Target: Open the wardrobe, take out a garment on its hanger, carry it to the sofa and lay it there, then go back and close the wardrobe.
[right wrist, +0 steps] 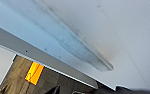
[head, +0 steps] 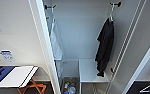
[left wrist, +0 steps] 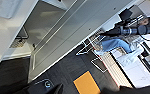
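Wardrobe (head: 78, 30) open, garment (head: 104, 47) hanging inside; both claws open.

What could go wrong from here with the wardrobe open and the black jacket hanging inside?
1. The thin white hanger hooks on a small black bracket; a pull that isn't upward may snag it.
2. The soft black long-sleeved garment hangs close to the white wardrobe's right door, so an arm reaching in could bump that door.
3. The garment's hem hangs low near the white inner shelf and might drag or slip off the hanger.
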Controlling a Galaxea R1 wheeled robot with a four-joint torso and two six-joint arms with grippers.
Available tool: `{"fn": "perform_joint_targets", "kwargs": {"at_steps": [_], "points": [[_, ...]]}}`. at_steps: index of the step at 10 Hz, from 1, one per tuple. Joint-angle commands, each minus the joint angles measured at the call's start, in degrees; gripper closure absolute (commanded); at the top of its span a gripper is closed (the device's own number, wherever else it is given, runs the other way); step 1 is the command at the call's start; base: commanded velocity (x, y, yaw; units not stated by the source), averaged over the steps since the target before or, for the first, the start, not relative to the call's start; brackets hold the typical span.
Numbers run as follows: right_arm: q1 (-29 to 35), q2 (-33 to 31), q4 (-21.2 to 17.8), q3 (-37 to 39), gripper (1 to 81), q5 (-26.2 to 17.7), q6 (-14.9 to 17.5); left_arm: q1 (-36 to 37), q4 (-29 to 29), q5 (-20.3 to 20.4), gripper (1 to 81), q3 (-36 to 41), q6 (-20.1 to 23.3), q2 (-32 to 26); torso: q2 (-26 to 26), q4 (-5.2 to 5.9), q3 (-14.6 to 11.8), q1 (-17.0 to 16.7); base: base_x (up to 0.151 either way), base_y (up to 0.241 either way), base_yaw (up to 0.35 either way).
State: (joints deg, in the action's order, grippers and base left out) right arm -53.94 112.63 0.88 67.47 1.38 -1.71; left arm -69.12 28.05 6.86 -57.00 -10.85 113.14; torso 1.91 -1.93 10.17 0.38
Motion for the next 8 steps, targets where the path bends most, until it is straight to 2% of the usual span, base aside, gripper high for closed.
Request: {"fn": "perform_joint_targets", "kwargs": {"at_steps": [1,4,8], "points": [[2.7,-2.1,-1.1,2.9,1.0,3.3,-0.8,-2.5,-1.2,4.9,1.0,-8.5,-0.3,5.4,0.0,0.00,0.0,0.0,0.000,0.000,0.000],[-1.0,-1.3,-1.8,8.2,1.0,4.3,-2.9,-5.4,-3.9,6.2,1.0,-19.0,-0.5,10.6,0.0,0.00,0.0,-0.1,0.000,0.000,0.000],[-8.3,7.0,-1.9,20.2,1.0,4.2,-5.8,-9.0,-6.8,7.7,1.0,-31.9,-0.9,18.7,0.1,0.00,0.0,-0.1,0.000,0.000,0.000]]}}
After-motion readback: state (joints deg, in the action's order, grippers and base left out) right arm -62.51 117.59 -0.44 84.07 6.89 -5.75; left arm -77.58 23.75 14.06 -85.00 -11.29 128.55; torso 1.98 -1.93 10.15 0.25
